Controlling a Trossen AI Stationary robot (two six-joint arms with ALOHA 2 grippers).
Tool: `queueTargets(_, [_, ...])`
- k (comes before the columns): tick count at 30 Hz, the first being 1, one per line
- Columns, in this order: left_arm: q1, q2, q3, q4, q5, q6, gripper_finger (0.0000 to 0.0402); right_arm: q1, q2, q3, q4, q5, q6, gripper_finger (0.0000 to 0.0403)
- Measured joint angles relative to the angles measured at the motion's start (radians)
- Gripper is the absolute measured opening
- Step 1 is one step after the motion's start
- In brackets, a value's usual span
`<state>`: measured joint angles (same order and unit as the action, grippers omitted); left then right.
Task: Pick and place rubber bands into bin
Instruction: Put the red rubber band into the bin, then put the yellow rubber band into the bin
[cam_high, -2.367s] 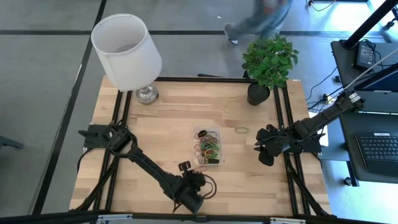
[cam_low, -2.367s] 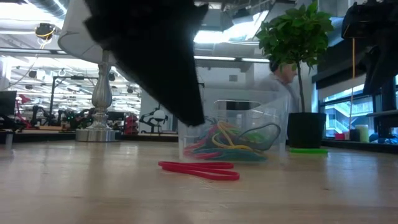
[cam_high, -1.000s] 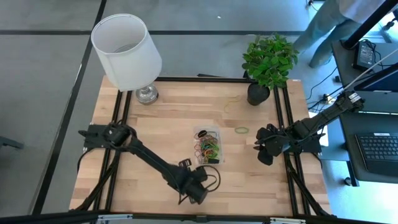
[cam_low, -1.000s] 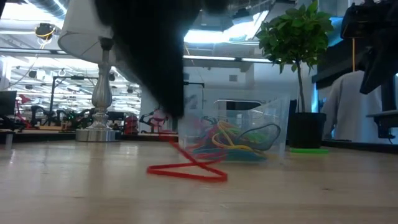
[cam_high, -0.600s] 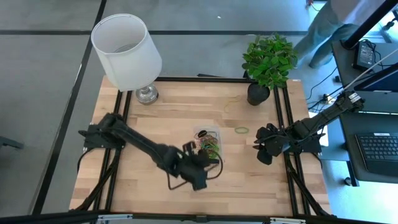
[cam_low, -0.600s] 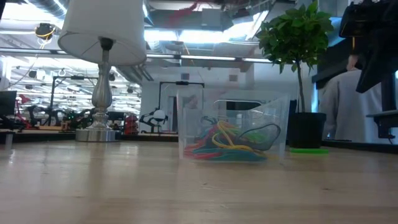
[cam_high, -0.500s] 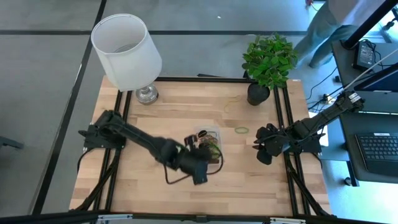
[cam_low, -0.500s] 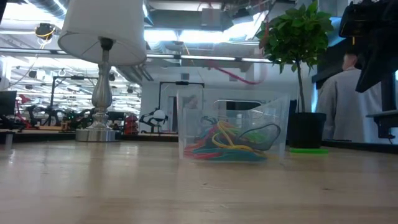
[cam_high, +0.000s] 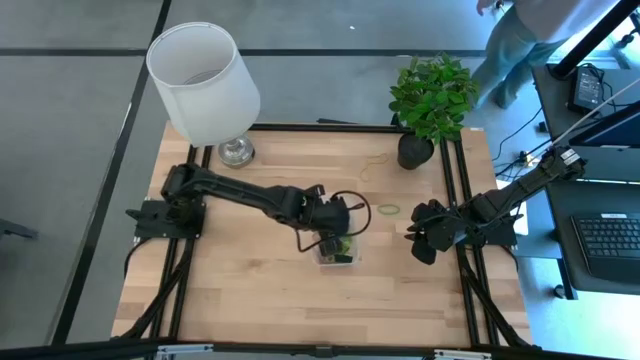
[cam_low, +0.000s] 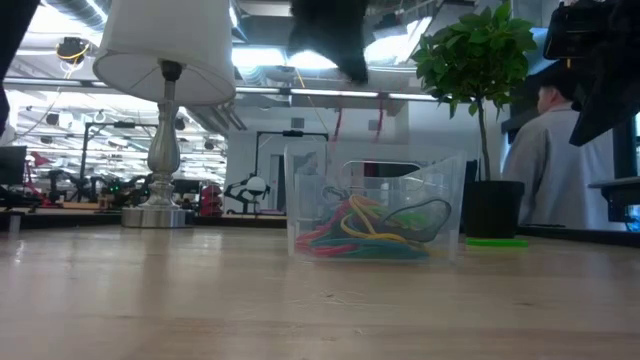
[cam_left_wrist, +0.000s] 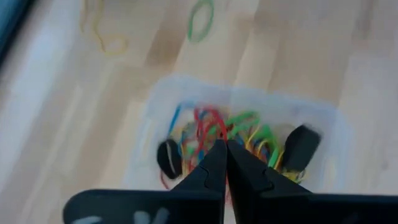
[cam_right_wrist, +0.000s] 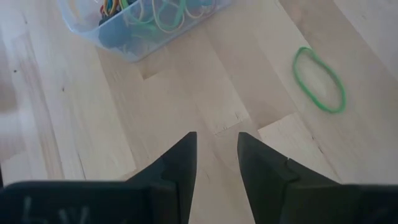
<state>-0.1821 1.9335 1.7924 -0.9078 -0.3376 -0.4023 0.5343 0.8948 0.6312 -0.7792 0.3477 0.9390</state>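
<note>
A: Rubber bands (cam_left_wrist: 214, 134) fill the bin (cam_high: 337, 240), right?
B: Yes, a tangle of thin red, green, yellow and blue loops in the clear, round-cornered plastic tray (cam_low: 375, 205) on the pale wooden table (cam_high: 250, 270).
A: And the left tool (cam_left_wrist: 225, 163)?
B: Directly above the bin, its dark tapered fingers pinched together on a thin red band (cam_left_wrist: 208, 124) that trails down toward the pile.
A: The right tool (cam_right_wrist: 216, 155)?
B: Right of the bin, fingers parted, gripping nothing. A green loop (cam_right_wrist: 319, 79) and a yellow one (cam_high: 374, 165) lie flat beyond the bin.
</note>
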Motion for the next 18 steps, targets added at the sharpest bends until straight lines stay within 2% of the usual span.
queueTargets(3, [0.019, 0.005, -0.083, 0.042, 0.039, -0.044, 0.0003, 0.0, 0.0, 0.0, 0.0, 0.0, 0.0, 0.012])
queueTargets(9, [0.029, 0.005, -0.233, 0.282, 0.056, -0.074, 0.001, 0.0, 0.0, 0.0, 0.0, 0.002, -0.002, 0.012])
queueTargets(12, [0.028, 0.004, -0.274, 0.355, 0.079, -0.085, 0.0032, 0.0, 0.0, 0.0, -0.001, 0.017, -0.002, 0.012])
queueTargets(18, [0.028, 0.005, -0.294, 0.363, 0.078, -0.111, 0.0098, 0.0, 0.0, 0.0, -0.001, 0.019, -0.004, 0.012])
